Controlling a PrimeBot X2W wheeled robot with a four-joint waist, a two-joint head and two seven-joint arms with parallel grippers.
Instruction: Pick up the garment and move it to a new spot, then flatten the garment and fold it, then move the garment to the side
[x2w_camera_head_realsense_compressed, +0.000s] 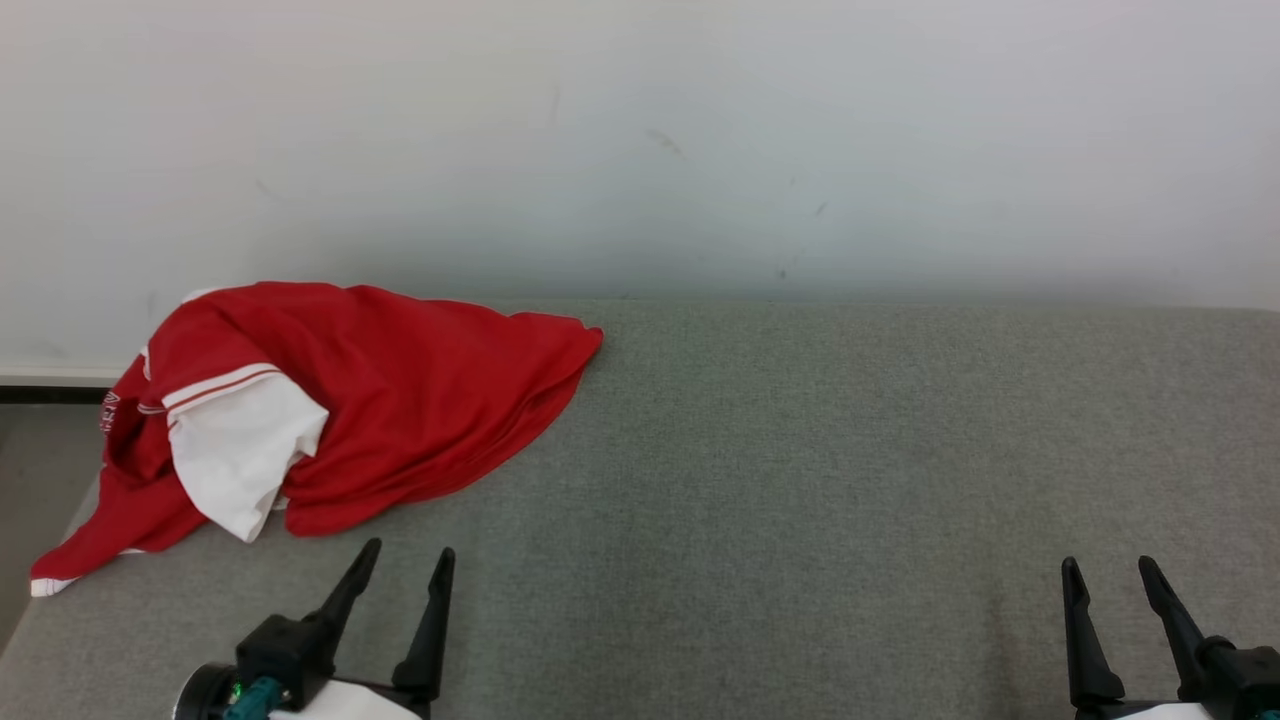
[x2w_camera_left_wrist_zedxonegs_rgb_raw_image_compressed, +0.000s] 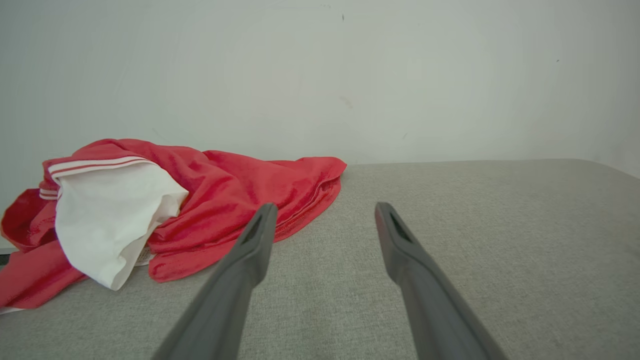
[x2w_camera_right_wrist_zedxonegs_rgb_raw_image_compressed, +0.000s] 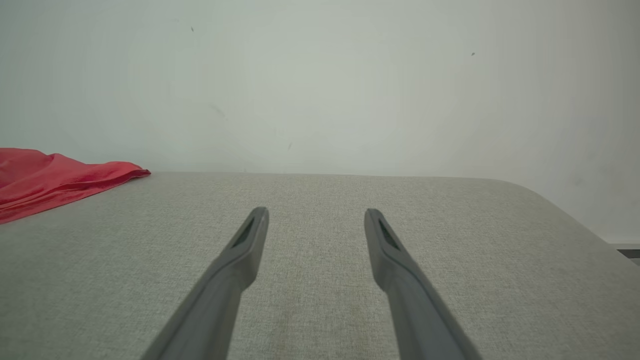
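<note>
The garment (x2w_camera_head_realsense_compressed: 400, 400) is a red shirt with a white sleeve, lying crumpled in a heap at the far left of the grey padded surface, one end hanging over the left edge. In the left wrist view the garment (x2w_camera_left_wrist_zedxonegs_rgb_raw_image_compressed: 225, 200) lies ahead and to the left of my fingers. Its red edge (x2w_camera_right_wrist_zedxonegs_rgb_raw_image_compressed: 50, 180) shows at the far left of the right wrist view. My left gripper (x2w_camera_head_realsense_compressed: 410, 552) is open just in front of the heap, with nothing in it. At the lower right, my right gripper (x2w_camera_head_realsense_compressed: 1108, 565) is open and empty, far from the garment.
The grey padded surface (x2w_camera_head_realsense_compressed: 850, 450) stretches wide to the right of the garment. A white wall (x2w_camera_head_realsense_compressed: 640, 140) stands right behind it. Its left edge (x2w_camera_head_realsense_compressed: 40, 610) drops to the floor, and its right corner (x2w_camera_right_wrist_zedxonegs_rgb_raw_image_compressed: 575, 220) is rounded.
</note>
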